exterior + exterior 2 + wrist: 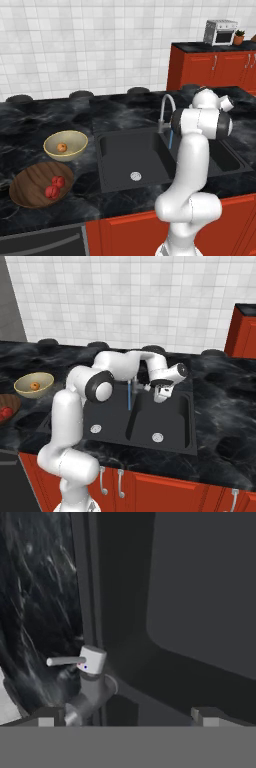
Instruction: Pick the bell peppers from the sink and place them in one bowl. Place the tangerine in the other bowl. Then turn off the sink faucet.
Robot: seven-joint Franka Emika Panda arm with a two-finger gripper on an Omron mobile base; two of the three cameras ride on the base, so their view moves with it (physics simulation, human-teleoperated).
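**Fruit sorted, faucet shut-off is what I have left**

Working down from the biggest thing: the sink (132, 160) lies below and beyond my jaws, dark and bare of fruit, with a thin blue stream dropping from the sink faucet (167, 107), so I judge the water is running. Well off to one side of the jaws on the counter (60, 112) sit the wooden bowl (30, 187), holding both bell peppers (54, 187), and the cream bowl (65, 145) with the tangerine (62, 147) inside. That leaves the last step.

My gripper (159, 390) hangs over the sink just beside the faucet base, jaws spread wide and holding nothing. In the hand view the tips (206, 716) bracket the frame bottom, and the faucet's lever handle (67, 660) sits just ahead of the jaws, toward one tip, not between them.

Next I'd shift sideways so the lever is within reach of a fingertip, then push it round to shut off the flow; a small, careful sweep, since the lever is slim.
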